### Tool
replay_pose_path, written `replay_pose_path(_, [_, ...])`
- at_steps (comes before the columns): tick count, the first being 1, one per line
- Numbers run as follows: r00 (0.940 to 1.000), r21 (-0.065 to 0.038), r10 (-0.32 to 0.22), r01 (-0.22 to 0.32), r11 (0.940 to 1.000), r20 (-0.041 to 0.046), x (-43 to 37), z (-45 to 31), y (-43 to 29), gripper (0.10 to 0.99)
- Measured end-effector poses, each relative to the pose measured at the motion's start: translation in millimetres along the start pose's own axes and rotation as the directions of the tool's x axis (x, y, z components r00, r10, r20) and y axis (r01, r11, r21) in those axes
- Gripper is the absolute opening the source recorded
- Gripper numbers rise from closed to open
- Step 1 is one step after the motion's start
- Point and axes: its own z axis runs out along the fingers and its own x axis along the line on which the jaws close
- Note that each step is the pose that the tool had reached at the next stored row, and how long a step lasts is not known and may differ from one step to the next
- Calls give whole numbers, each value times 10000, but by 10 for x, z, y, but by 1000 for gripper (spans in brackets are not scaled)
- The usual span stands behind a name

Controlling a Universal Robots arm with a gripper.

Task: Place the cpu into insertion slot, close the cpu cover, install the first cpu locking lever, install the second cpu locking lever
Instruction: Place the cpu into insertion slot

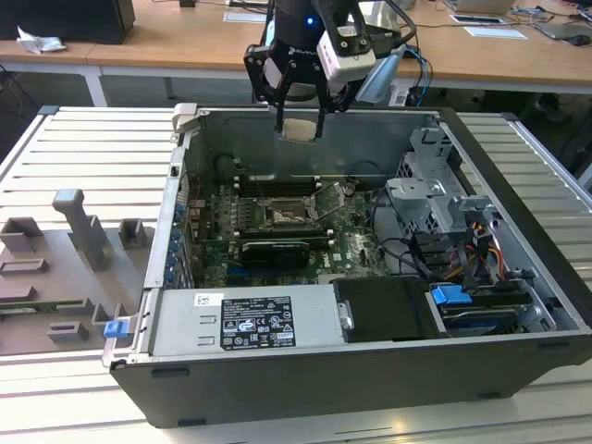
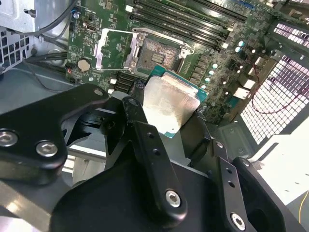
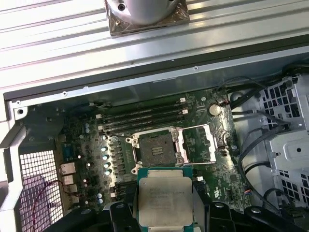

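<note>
My gripper (image 1: 298,129) hangs above the open computer case, shut on the cpu (image 1: 298,127), a flat square chip with a pale metal top. In both wrist views the cpu (image 2: 169,104) (image 3: 164,200) sits clamped between two black fingers (image 2: 137,113), held well above the board. The insertion slot (image 1: 289,212) (image 2: 157,50) (image 3: 157,147) is a dark square socket in the green motherboard, bare and uncovered. The cpu cover (image 2: 112,48) (image 3: 198,142) is a silvery frame swung open and lying beside the socket.
Long black memory slots (image 3: 145,116) run beside the socket. A black card (image 1: 273,250), a labelled power supply (image 1: 245,324), and a metal drive cage (image 1: 435,190) with cables fill the case. A grey fixture plate (image 1: 65,268) lies at the exterior view's left.
</note>
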Motion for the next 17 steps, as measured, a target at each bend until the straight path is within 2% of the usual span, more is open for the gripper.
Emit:
replay_pose_path(8, [9986, -12, 531, -531, 9986, 47, 0, 7, -1, 541])
replay_pose_path(17, [9927, -30, 1200, -1200, 9928, 106, 0, 14, -1, 541])
